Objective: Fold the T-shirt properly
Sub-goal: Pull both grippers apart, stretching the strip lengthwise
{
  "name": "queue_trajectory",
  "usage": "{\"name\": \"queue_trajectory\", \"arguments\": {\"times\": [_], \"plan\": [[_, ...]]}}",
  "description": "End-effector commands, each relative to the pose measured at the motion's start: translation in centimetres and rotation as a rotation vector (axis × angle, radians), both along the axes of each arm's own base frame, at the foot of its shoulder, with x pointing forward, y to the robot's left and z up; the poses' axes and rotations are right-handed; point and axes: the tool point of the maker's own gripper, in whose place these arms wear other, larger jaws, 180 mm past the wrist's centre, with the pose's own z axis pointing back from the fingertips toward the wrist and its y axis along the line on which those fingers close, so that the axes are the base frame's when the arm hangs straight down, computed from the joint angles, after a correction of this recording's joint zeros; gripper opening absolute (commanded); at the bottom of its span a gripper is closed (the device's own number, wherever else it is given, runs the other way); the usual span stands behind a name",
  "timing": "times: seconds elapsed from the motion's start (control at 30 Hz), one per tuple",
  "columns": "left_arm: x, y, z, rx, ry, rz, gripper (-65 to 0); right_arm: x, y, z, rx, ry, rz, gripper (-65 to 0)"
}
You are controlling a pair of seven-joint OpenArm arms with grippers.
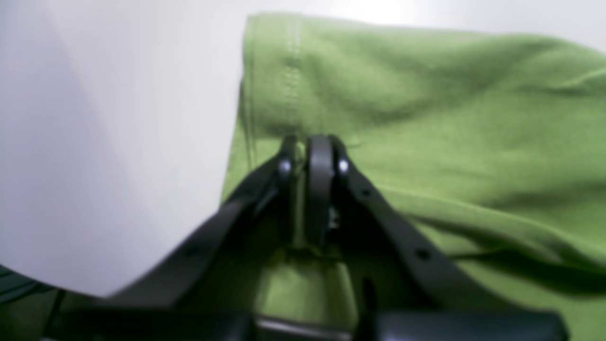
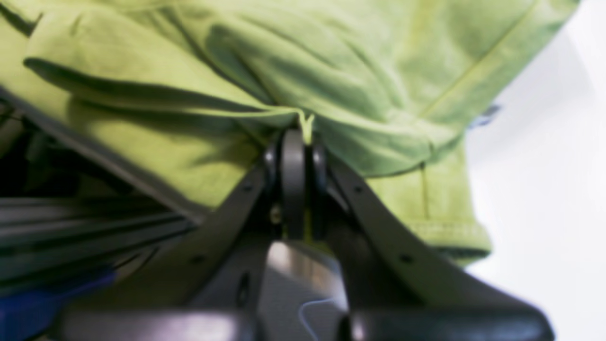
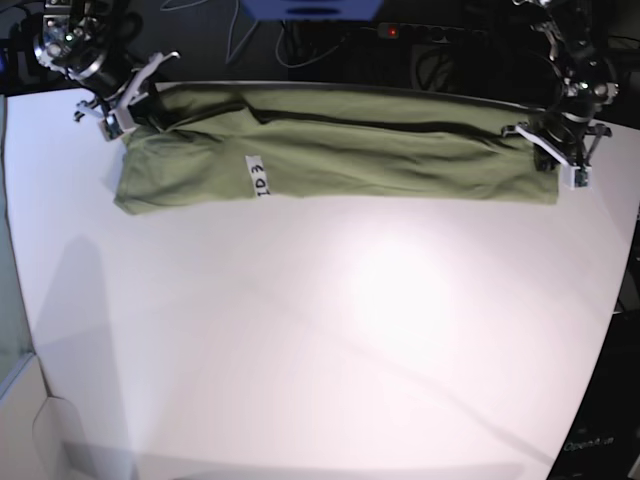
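Now you're pinching both ends of the T-shirt (image 3: 340, 155).
You're clamping cloth in the left gripper (image 1: 310, 151) and right gripper (image 2: 296, 142); it's lying stretched along the table's (image 3: 320, 330) far edge, so I'd be keeping tension even.

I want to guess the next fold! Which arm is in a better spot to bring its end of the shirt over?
Probably the right pincer. It pinches the T-shirt at the bunched sleeve end, near the white tag. The left pincer also grips, so it's close.
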Motion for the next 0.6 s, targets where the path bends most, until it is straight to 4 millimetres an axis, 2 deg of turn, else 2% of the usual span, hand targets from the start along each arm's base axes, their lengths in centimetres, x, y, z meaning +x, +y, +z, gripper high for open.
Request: {"name": "queue_trajectory", "arguments": {"times": [0.0,0.2,0.37,0.57], "plan": [[-1.6,-0.2,-1.5,0.009,0.098,-0.008,-61.3,-0.1,-1.2,-0.1,-0.053,0.021,0.014,-64.3],[0.0,-0.7,-2.1,-0.027,0.087,0.003,-61.3,2.7,-2.3,-0.2,-0.085,0.013,0.003,-64.4],[1.5,-1.4,-3.2,-0.078,0.089,0.016,-61.3,4.4,-4.1,-1.7,-0.094,0.044,-0.031,-64.4],[2.9,-1.6,-3.3,-0.098,0.074,0.02,-61.3,5.9,-6.4,-3.5,-0.155,0.087,-0.046,-64.4]]}}
